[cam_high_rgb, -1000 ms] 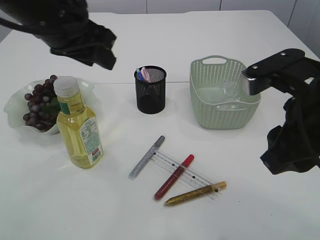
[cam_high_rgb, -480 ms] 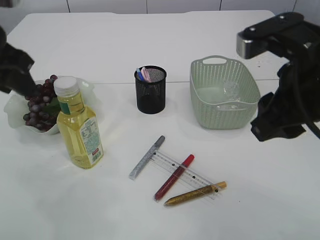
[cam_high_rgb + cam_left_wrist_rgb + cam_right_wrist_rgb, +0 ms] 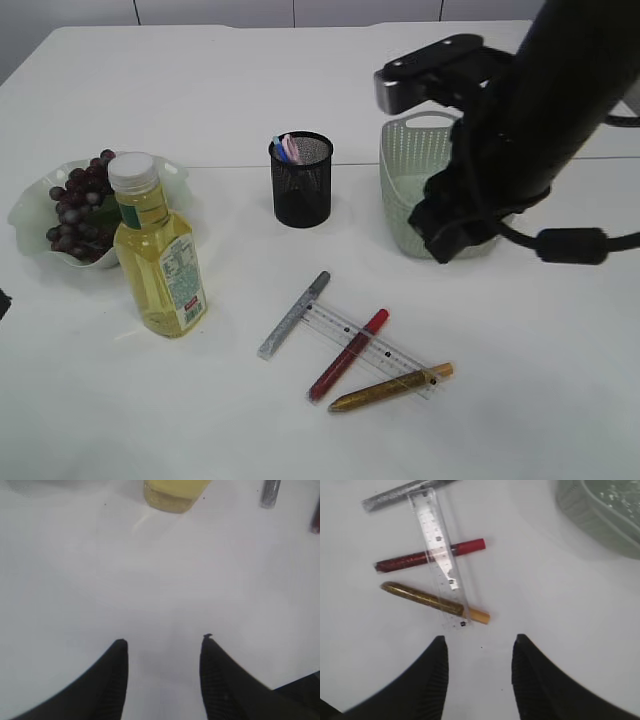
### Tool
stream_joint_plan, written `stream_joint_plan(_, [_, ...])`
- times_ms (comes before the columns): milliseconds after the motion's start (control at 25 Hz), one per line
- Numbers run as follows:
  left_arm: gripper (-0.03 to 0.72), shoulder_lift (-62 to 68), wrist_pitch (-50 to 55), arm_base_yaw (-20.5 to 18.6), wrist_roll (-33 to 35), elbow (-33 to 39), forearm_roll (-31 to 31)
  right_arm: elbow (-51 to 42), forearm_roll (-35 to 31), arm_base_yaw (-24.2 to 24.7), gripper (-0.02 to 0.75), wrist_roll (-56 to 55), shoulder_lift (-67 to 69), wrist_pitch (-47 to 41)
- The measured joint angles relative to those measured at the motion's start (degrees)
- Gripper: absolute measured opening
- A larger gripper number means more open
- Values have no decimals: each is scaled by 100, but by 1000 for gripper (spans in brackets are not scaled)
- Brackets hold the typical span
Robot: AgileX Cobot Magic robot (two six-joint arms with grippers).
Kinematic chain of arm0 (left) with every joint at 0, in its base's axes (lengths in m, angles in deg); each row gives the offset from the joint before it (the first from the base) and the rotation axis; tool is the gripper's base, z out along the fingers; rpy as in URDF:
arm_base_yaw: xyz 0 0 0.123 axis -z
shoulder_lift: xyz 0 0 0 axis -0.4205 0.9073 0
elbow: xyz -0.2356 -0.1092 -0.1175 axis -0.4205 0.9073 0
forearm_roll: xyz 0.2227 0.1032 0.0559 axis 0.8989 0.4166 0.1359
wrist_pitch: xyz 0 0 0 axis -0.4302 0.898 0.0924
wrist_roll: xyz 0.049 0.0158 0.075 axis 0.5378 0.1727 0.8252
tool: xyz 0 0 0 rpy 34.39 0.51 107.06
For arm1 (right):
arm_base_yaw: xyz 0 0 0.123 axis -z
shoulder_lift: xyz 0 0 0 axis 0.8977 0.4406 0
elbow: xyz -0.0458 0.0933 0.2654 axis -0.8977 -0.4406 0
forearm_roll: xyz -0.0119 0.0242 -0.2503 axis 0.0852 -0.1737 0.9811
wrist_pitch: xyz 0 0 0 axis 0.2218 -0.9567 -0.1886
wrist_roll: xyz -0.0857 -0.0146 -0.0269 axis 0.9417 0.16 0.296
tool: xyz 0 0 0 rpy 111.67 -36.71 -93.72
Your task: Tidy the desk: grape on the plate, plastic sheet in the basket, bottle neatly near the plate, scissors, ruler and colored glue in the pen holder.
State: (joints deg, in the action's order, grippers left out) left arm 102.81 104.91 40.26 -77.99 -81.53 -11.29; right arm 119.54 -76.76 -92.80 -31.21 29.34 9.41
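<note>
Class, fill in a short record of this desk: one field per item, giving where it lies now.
grapes: on the plate
bottle: upright, beside the plate
pen holder: behind the glue sticks
ruler: flat on the table, overlapping the glue sticks
red glue: on the table
gold glue: on the table
silver glue: on the table
basket: partly hidden by the right arm

White table (image 3: 300, 80), pale panelled wall (image 3: 250, 10) behind, even light.
</note>
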Motion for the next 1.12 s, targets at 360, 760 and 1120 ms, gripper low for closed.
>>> stream_joint_plan(360, [350, -1036, -82, 0, -534, 573, -37, 942, -760, -205, 316, 867, 1420, 0])
stream_joint_plan(760, [350, -1340, -82, 0, -632, 606, -240, 1974, -654, -540, 376, 937, 2542, 106])
stream_joint_plan(1120, [350, -1340, -25, 0, -632, 606, -378, 2629, -230, -587, 502, 729, 3314, -253])
